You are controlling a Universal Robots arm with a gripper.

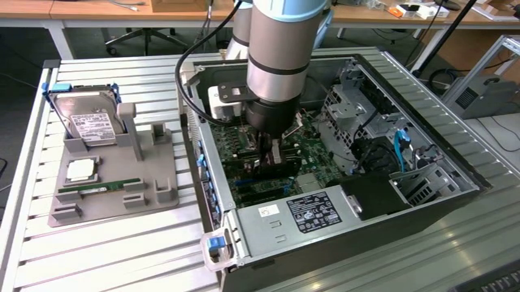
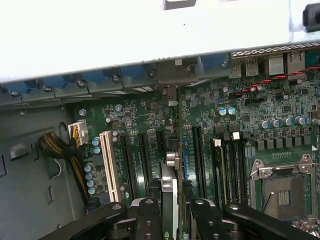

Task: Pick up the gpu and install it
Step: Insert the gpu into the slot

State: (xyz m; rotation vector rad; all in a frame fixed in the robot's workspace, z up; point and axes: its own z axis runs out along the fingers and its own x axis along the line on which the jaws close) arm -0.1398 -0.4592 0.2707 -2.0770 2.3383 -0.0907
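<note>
The gpu (image 2: 169,186) stands on edge between my fingers (image 2: 150,216), seen from above as a thin silver and green strip. It runs along the black expansion slots (image 2: 142,155) of the green motherboard (image 2: 250,115), and its metal end reaches the case's rear wall (image 2: 172,75). My gripper (image 2: 172,207) is shut on the gpu. In the exterior view the gripper (image 1: 272,152) is low inside the open computer case (image 1: 213,182), with the dark gpu (image 1: 272,167) beneath it on the board. I cannot tell whether the card is seated in a slot.
A white slot (image 2: 108,165) and yellow-black cables (image 2: 62,150) lie beside the card, and the CPU socket (image 2: 282,192) on its other side. At the exterior view's left, a grey tray (image 1: 154,182) holds a hard drive (image 1: 89,125), a chip (image 1: 81,170) and a memory stick (image 1: 101,188). The power supply (image 1: 301,216) fills the case's near end.
</note>
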